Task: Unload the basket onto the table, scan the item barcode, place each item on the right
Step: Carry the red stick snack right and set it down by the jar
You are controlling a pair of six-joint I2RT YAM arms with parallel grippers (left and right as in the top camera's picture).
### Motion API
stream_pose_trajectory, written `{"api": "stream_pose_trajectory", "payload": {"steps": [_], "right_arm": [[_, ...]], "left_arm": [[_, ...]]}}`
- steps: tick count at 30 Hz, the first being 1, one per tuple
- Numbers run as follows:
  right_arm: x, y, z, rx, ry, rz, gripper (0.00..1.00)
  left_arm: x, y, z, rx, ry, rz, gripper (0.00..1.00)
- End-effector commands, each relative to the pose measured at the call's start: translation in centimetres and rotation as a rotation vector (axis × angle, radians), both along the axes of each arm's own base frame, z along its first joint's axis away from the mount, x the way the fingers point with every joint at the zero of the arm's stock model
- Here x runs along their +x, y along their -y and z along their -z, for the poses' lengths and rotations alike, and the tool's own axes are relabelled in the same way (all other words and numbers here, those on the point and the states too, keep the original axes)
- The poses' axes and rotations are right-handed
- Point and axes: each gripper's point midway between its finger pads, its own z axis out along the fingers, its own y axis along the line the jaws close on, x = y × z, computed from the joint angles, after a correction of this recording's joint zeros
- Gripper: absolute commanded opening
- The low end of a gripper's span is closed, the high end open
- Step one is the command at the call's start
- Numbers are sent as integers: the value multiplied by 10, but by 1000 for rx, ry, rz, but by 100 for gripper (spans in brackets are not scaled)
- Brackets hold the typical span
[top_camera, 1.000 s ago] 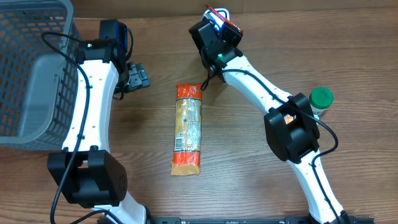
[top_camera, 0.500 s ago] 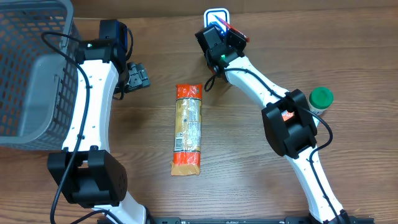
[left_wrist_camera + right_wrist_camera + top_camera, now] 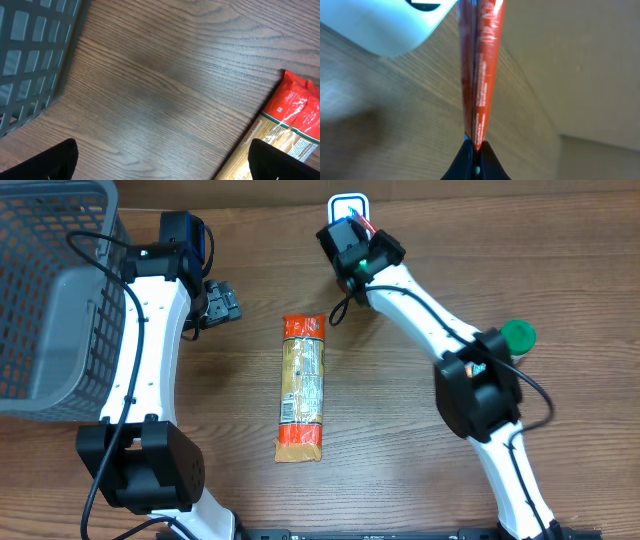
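Though tiny overhead, red item edge-on.

No text I can read anywhere.
- Long pasta packet: pale label panel, print too small from overhead. My left wrist view: small white logo and lines of print on red end, illegible.
- Thin red packet: column of fine pale print, blurred.
- White device: dark mark at frame edge, cut off.
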Motion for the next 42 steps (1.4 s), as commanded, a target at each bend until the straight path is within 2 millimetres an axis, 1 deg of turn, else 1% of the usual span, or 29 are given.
{"api": "stream_pose_trajectory", "payload": {"steps": [1,4,5,7,8,10,11,12,15,18,21,24,27,28,29,30,34,37,40,42], "right_arm": [[-45,-14,-125,449,91,35,4],[-84,-6,-152,572,2,46,4],[-98,0,-162,617,-19,63,4],[-117,13,-175,678,-52,101,4],[-135,34,-180,706,-95,151,4],[-149,58,-177,742,-146,248,4],[-156,69,-173,769,-179,309,4],[-163,76,-168,793,-221,351,4],[-179,86,-153,856,-351,417,4],[-192,99,-141,838,-414,480,4],[-204,104,-128,811,-468,535,4],[-214,106,-110,781,-521,580,4],[-218,107,-86,749,-560,606,4],[-219,109,-75,735,-570,616,4],[-221,109,-56,721,-592,630,4],[-223,111,-45,710,-604,637,4],[-228,123,-5,637,-600,665,5],[-234,126,22,624,-612,673,5],[-238,127,43,619,-615,674,6],[-240,129,52,613,-607,674,6]], "left_arm": [[0,-1,0,12,-4,14,100],[0,-1,0,12,-4,14,100],[0,-1,0,12,-4,13,100],[0,-1,0,12,-4,14,100],[0,-1,0,12,-4,14,100],[0,-1,0,12,-4,14,100],[0,-1,0,12,-4,14,100],[0,-1,0,12,-4,14,100],[0,-1,0,12,-4,14,100],[0,-1,0,12,-4,14,100],[0,-1,0,12,-4,14,100],[0,-1,0,12,-4,14,100],[0,-1,0,12,-4,14,100],[0,-1,0,12,-4,14,100],[0,-1,0,12,-4,14,100],[0,-1,0,12,-4,14,100],[0,-1,0,12,-4,14,100],[0,-1,0,12,-4,14,100],[0,-1,0,12,-4,14,100],[0,-1,0,12,-4,14,100]]}}
